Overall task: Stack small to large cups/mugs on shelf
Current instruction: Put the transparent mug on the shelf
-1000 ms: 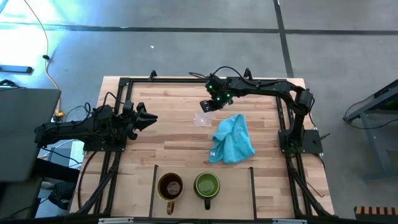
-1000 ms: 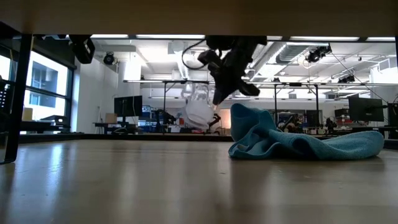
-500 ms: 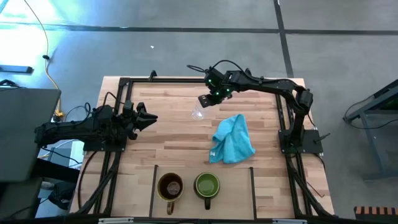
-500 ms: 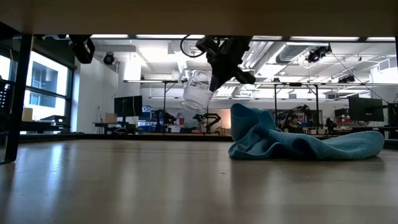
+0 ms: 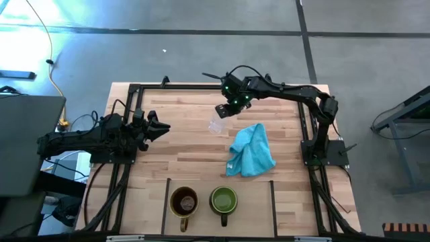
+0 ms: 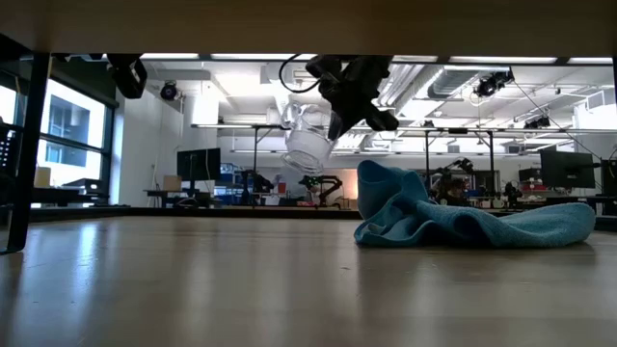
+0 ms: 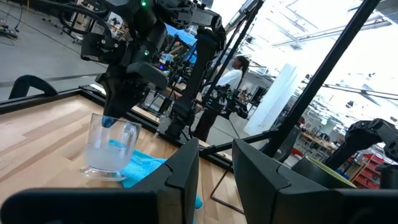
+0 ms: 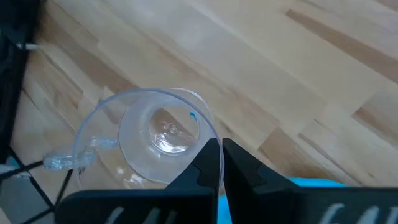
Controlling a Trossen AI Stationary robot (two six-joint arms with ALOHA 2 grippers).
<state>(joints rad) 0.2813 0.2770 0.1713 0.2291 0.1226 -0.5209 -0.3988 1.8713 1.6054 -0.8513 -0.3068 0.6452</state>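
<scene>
Right gripper has its fingers pressed together on the rim of the clear glass cup, carrying it tilted in the air above the table, near the turquoise cloth. Left gripper waits at the table's left side, jaws slightly apart, holding nothing. On the shelf, the brown mug and green mug stand side by side.
</scene>
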